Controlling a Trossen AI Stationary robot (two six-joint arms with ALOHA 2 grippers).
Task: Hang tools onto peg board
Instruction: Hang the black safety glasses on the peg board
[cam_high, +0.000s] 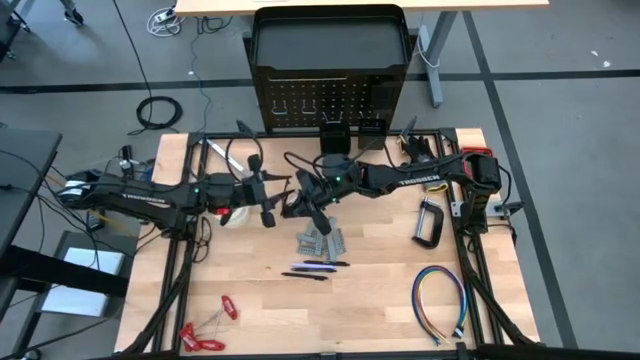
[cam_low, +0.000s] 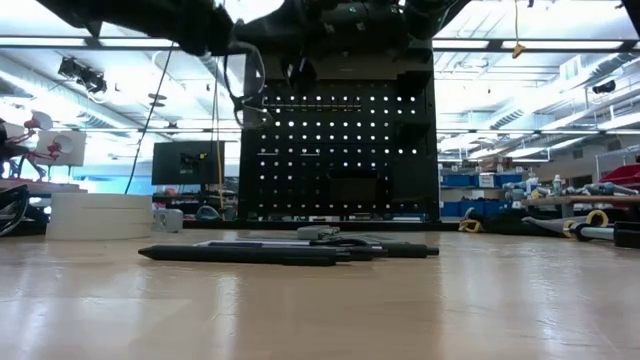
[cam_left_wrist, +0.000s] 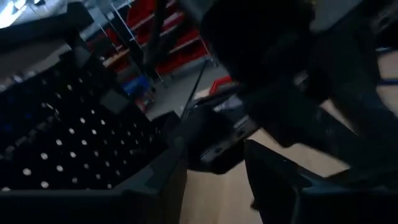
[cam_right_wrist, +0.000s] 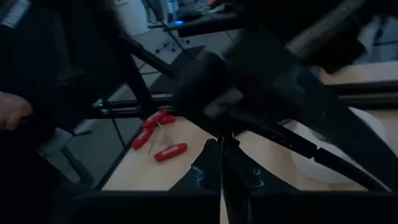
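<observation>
Pale wooden desk fills the high view, with the peg board standing upright at its far edge, hooks facing the arms. Both arms meet over the middle of the desk. The left gripper has its fingers apart, just beside the white tape rolls; whether anything sits between them I cannot tell. The right gripper has its fingers pressed together; whether they hold a tool, and of what kind, I cannot make out.

Grey metal pieces and dark pens lie below the grippers, the black clamp to the right, red-handled tools at the near left corner. The clamp looks heavy and stiff; its open frame is probably the best place to hold and hook it. The pens look light and smooth, likely to roll or slip.
</observation>
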